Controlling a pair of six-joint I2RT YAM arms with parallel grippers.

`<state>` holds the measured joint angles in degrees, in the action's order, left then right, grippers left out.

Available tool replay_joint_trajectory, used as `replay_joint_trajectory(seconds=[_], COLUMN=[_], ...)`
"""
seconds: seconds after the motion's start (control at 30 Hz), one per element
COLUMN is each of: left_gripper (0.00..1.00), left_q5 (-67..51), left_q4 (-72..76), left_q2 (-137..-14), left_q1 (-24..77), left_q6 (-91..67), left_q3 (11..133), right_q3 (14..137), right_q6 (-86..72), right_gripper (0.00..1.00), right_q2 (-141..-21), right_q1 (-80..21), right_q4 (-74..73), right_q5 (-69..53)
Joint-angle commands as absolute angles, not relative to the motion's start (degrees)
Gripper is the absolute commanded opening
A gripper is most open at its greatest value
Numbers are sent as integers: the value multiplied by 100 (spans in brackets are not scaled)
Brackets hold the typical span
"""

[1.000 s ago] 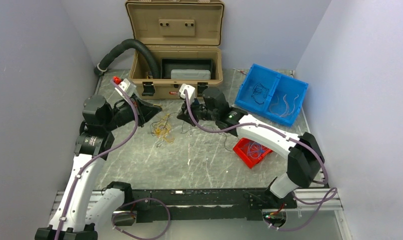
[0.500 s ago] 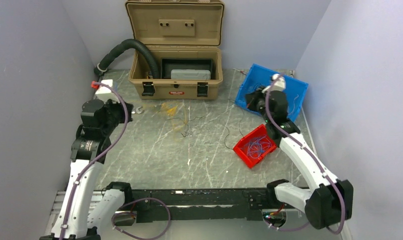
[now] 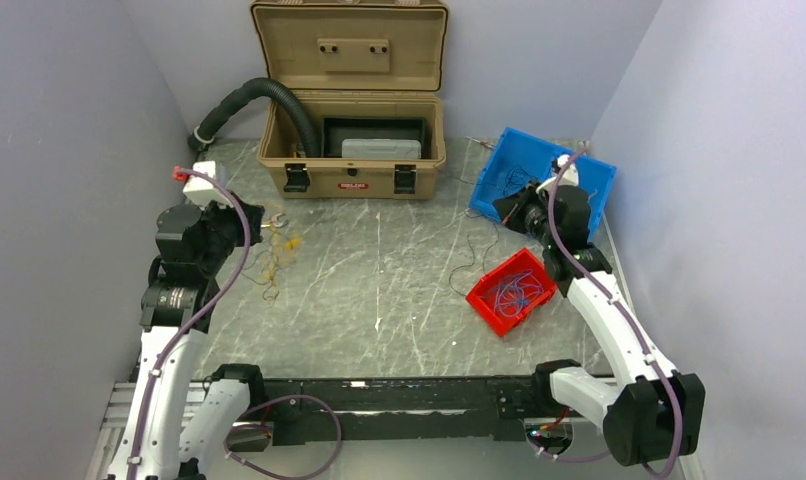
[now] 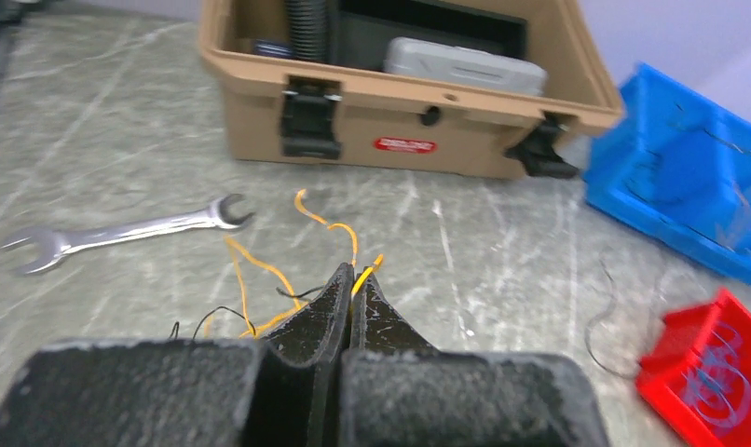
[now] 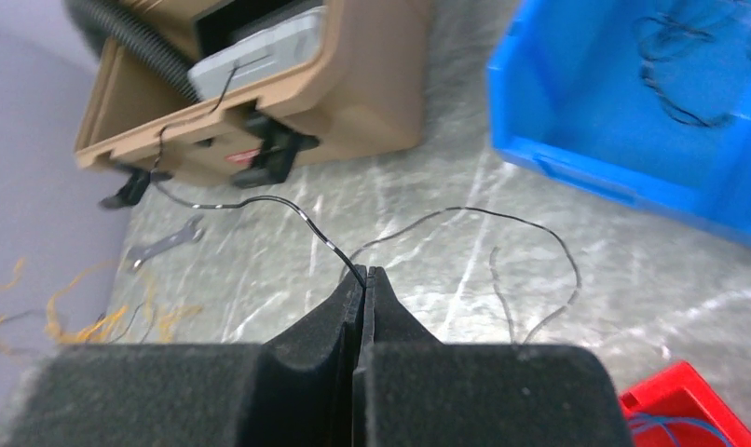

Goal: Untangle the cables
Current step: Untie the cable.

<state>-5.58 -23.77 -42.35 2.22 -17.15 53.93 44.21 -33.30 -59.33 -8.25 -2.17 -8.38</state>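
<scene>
**Wire sorting, both arms engaged.** Left pincer (image 4: 350,279) pressed together on a few yellow wires (image 4: 251,279), at the left of the surface (image 3: 379,300) near the wrench (image 4: 120,231); right pincer (image 5: 364,277) clamped on one black wire (image 5: 260,201), which trails over the surface in front of the blue bin (image 5: 577,177); blue wires (image 3: 514,290) lie in the red bin (image 3: 482,298); further black strands (image 5: 675,37) lie in the blue bin.

**Risks:**
- A thin black strand (image 4: 199,324) sits among the yellow ones; a lift would probably drag it along with them.
- Either wire could slip from the pads, being so fine.
- The long black tail might catch on a bin rim or pull its neighbour along.

**Counts:**
- Pincers, two.
- Bins, two: one blue with two compartments, one red.
- Tan case (image 3: 354,180), one.
- Black hose (image 3: 259,92), one.
- Wrench, one.
- Loose black wires on the surface, at least two.
- Yellow and blue wires, several each, too fine to count.
</scene>
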Motion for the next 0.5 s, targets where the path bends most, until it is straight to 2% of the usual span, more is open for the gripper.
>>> replay_joint_trajectory(seconds=[0.0,0.2,0.33,0.47], left_gripper=[0,0,0,0], left_q5=[-1960,-2460,-2680,-2794], left_q4=[-1686,-1589,-1506,-1495], left_q2=[-4258,-4375,-4414,-4430], left_q1=[211,211,211,211], left_q6=[-1529,-1517,-1534,-1525], left_q3=[5373,5376,5353,5343], right_q3=[5322,6236,6717,8070], right_q6=[-2637,-1996,-2023,-1858], right_gripper=[0,0,0,0], right_q2=[-6097,-6370,-6639,-7231], right_q1=[-1165,-2344,-2384,-2098], right_q4=[-395,-1114,-1216,-1810], right_q5=[-1950,-1546,-731,-158])
